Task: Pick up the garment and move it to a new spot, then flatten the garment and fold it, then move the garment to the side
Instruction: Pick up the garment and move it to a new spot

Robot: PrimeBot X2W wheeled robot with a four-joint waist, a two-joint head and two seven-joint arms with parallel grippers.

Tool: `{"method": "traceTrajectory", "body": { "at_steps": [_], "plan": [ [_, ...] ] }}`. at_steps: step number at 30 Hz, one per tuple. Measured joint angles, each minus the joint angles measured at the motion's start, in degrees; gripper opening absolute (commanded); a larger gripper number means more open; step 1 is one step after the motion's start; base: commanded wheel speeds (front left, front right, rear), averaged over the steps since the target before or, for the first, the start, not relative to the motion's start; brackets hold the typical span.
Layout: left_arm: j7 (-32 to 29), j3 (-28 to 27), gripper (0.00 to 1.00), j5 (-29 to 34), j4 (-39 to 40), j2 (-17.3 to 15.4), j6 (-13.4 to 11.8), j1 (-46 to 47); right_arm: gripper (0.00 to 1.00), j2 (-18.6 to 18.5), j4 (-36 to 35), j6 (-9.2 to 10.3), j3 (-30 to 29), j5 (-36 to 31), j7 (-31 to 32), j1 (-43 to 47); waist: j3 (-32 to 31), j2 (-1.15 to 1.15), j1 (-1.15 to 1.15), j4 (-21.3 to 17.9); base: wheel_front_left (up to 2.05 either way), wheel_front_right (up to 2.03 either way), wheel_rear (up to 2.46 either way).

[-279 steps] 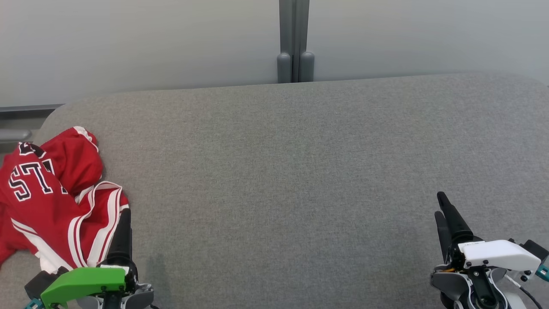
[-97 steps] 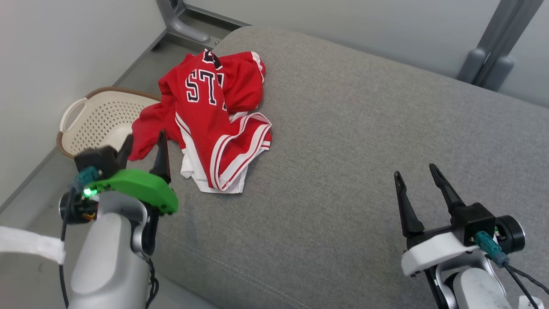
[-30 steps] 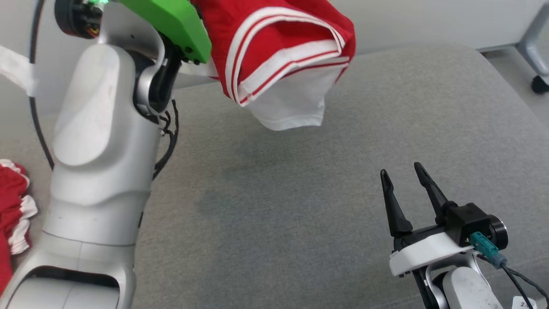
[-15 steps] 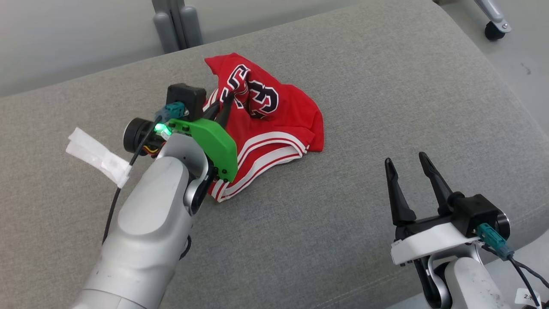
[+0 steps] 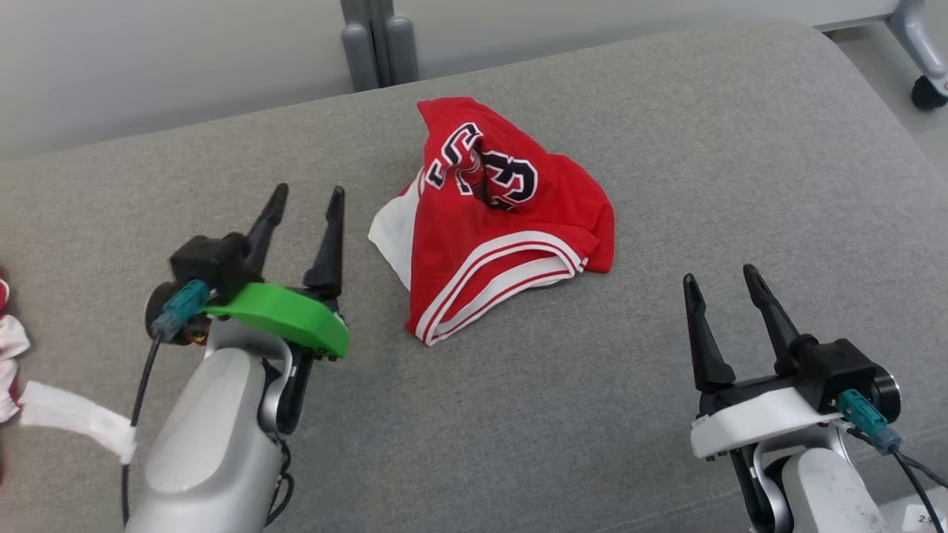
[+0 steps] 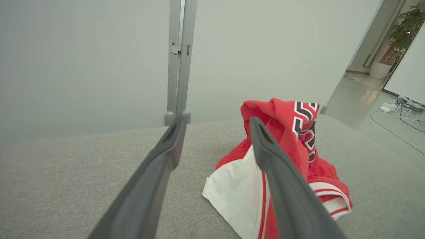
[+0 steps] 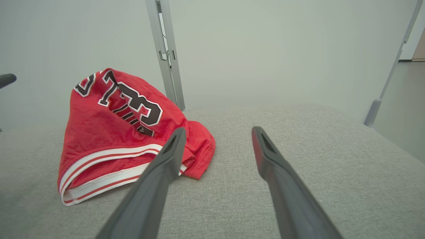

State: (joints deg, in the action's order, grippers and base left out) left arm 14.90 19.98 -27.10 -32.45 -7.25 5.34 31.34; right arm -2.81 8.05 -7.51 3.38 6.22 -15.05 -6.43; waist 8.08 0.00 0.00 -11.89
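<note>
The left tool [image 5: 309, 192] has two long dark tapered fingers [image 5: 326, 244] above a bright green plastic cover [image 5: 285, 314], a teal plug [image 5: 178, 307], a thin black cable [image 5: 141, 385] and white tape [image 5: 74, 420] by its silver forearm [image 5: 207, 437]. The right tool [image 5: 720, 276] has a white plastic cover [image 5: 748, 428].

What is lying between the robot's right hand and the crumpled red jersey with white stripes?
Nothing lies there: the grey upholstered surface between the right hand and the crumpled red jersey is bare. The head view shows this stretch plainly.
</note>
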Motion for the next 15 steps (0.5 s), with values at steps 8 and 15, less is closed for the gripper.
{"method": "traceTrajectory", "body": {
  "at_steps": [8, 15],
  "plan": [
    [0.2, -10.8, 1.0, 5.8, 15.7, 0.4, -1.7, -14.8, 1.0, 0.0, 1.1, 0.0, -1.4, -1.4, 0.0, 1.1, -2.6, 0.0, 0.0, 4.6, 0.0, 0.0, 0.0],
    [0.2, -14.1, 1.0, 9.5, 18.7, 1.1, -0.8, -23.8, 1.0, 0.0, 2.2, 0.0, -3.1, -1.8, 0.7, 2.9, -5.4, 0.0, 0.0, 8.5, 0.0, 0.0, 0.0]
  ]
}}
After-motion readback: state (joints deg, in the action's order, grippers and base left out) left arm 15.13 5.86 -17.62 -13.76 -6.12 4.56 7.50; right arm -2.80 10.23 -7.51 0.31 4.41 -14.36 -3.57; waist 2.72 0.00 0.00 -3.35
